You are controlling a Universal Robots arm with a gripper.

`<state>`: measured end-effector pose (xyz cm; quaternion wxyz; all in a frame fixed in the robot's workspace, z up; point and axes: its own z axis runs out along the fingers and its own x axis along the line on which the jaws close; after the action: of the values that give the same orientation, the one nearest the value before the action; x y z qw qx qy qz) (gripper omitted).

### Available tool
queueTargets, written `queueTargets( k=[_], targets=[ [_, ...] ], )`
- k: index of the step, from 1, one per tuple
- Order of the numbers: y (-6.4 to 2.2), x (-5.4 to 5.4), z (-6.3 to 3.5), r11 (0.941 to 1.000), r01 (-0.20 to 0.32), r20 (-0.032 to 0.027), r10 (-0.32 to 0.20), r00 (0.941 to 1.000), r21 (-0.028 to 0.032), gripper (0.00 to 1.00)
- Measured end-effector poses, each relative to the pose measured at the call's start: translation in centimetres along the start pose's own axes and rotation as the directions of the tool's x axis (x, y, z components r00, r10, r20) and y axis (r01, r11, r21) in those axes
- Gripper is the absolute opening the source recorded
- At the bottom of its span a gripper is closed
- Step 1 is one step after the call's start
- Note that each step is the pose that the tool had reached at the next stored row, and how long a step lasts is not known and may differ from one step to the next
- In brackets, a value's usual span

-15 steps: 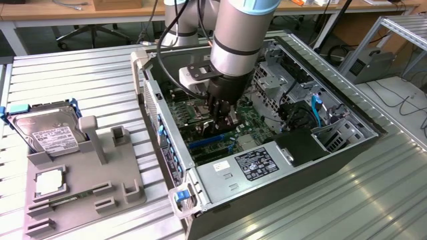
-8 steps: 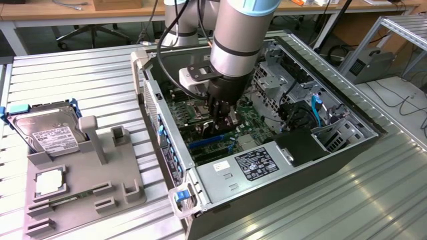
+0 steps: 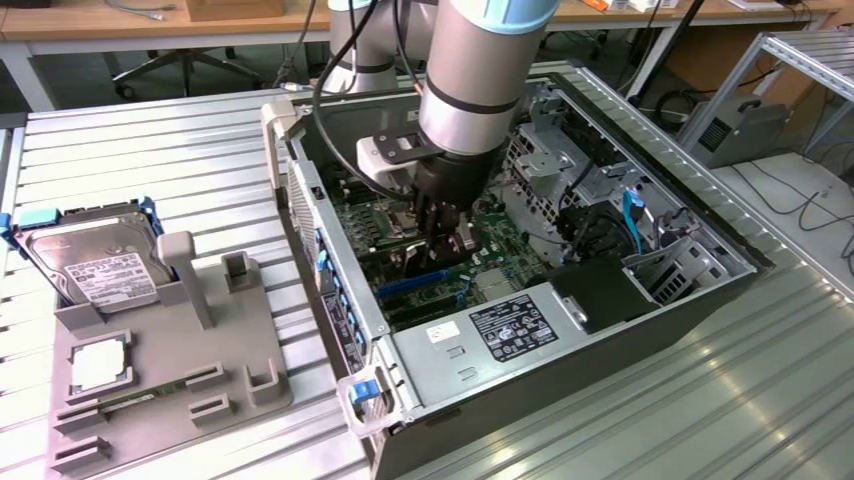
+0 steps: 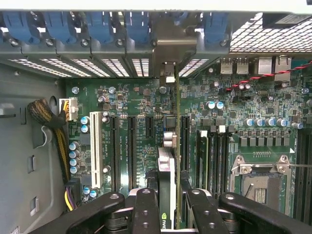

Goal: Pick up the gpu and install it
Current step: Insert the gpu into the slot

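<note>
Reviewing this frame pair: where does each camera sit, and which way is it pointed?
Exterior view: raised above the table, looking down at an angle into the open computer case; the arm and end effector reach inside.
Wrist view: on the wrist, looking along the fingers onto the motherboard, with the gpu edge-on between them.
Shared: the motherboard, the end effector and the inside of the case.

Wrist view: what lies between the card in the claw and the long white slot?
Wrist view: two long black slots and a shorter one, all empty, between the gpu and the white slot.
</note>
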<state>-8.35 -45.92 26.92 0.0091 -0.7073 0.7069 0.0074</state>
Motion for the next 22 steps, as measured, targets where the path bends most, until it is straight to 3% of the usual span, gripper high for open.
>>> queueTargets(
  k=[22],
  targets=[
    [0.01, 0.0, 0.26, 1.0, -0.003, -0.0002, 0.003, 1.0, 0.0009, 0.27]
  ],
)
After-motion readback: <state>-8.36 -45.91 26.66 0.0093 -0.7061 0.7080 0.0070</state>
